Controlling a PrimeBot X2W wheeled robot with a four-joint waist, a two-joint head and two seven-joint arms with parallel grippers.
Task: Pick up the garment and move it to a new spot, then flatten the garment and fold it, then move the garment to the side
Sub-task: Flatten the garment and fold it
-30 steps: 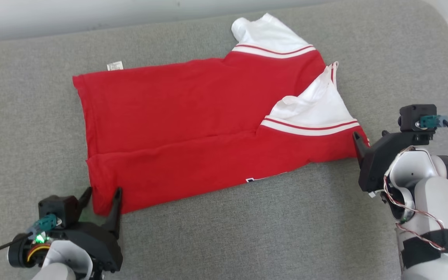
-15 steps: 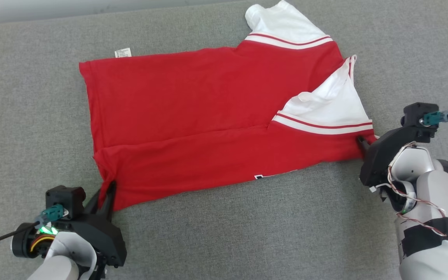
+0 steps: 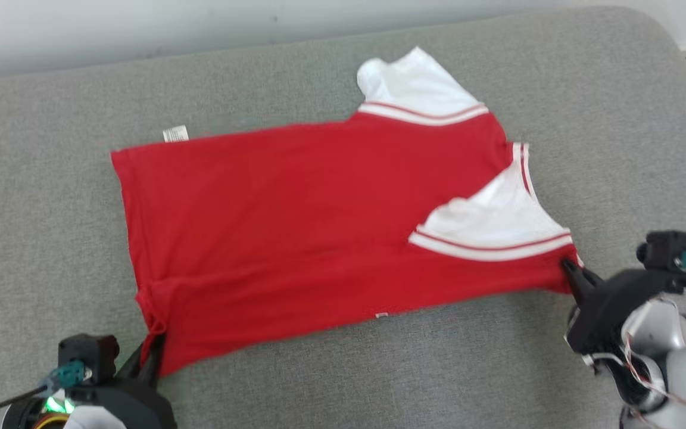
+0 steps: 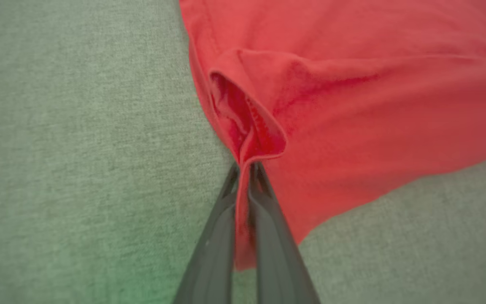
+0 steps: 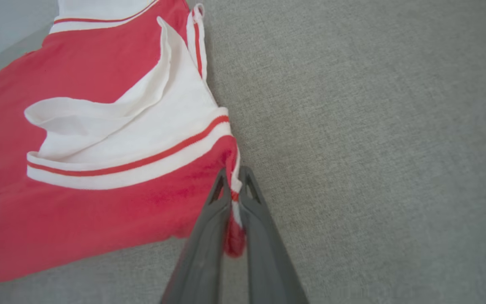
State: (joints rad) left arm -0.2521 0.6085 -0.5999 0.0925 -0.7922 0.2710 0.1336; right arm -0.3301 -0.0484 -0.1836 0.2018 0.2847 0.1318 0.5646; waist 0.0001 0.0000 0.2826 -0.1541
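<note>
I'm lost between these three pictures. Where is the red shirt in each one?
Head view: the garment spreads across the middle of the picture.
Left wrist view: it is in the upper right, with a bunched red corner pinched between the left fingers.
Right wrist view: it is in the left half, with its red-and-white corner pinched between the right fingers.
Shared landmark: the grey cushion under it.
</note>
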